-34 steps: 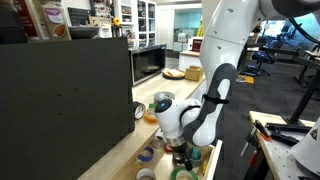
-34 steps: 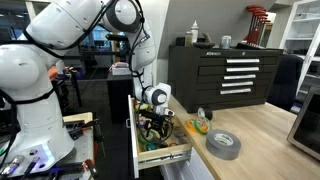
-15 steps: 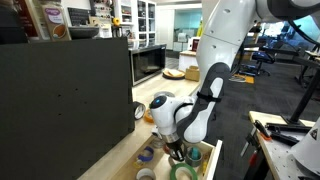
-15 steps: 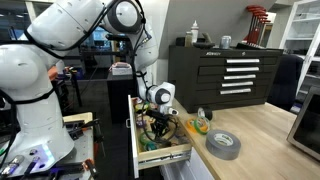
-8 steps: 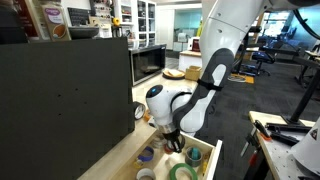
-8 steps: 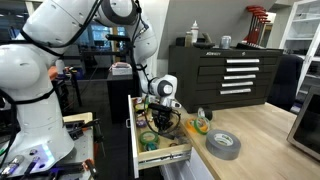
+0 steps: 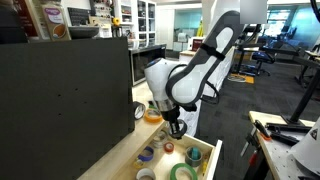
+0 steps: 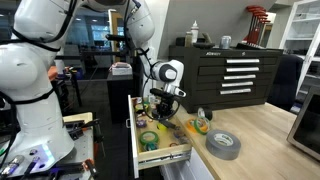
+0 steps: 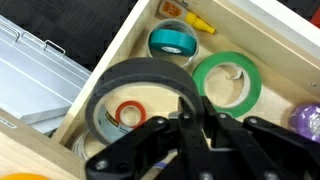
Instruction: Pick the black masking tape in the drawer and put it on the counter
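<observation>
In the wrist view the black masking tape (image 9: 133, 70) hangs as a dark ring above the drawer (image 9: 112, 58), and my gripper (image 9: 192, 105) is shut on its rim, one finger inside the ring and one outside. In both exterior views the gripper (image 7: 176, 126) (image 8: 160, 108) hovers a little above the open drawer (image 7: 207, 158) (image 8: 163, 153), which is pulled out of the counter (image 8: 262, 138). The tape is too small and dark to pick out against the fingers there.
Left in the drawer are a green tape roll (image 9: 228, 80), a teal roll (image 9: 170, 42), a small red roll (image 9: 128, 112) and a purple object (image 9: 308, 118). A wide grey tape roll (image 8: 223, 144) lies on the counter. A black tool chest (image 8: 225, 75) stands behind.
The arm has risen out of the drawer, lifting the black tape with it. The jaws have closed.
</observation>
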`<move>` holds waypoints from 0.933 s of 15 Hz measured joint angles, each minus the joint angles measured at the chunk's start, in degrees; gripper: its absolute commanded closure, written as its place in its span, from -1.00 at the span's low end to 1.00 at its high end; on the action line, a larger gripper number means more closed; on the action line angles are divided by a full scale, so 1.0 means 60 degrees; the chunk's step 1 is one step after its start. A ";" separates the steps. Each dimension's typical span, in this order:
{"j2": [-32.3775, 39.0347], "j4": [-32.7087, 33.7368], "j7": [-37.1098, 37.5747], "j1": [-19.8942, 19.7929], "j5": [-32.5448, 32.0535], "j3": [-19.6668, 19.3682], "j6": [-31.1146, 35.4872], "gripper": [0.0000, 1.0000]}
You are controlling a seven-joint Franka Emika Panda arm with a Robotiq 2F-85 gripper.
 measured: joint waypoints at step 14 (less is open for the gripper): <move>-0.1638 -0.0637 0.0207 -0.1259 0.1171 -0.0152 0.1064 0.93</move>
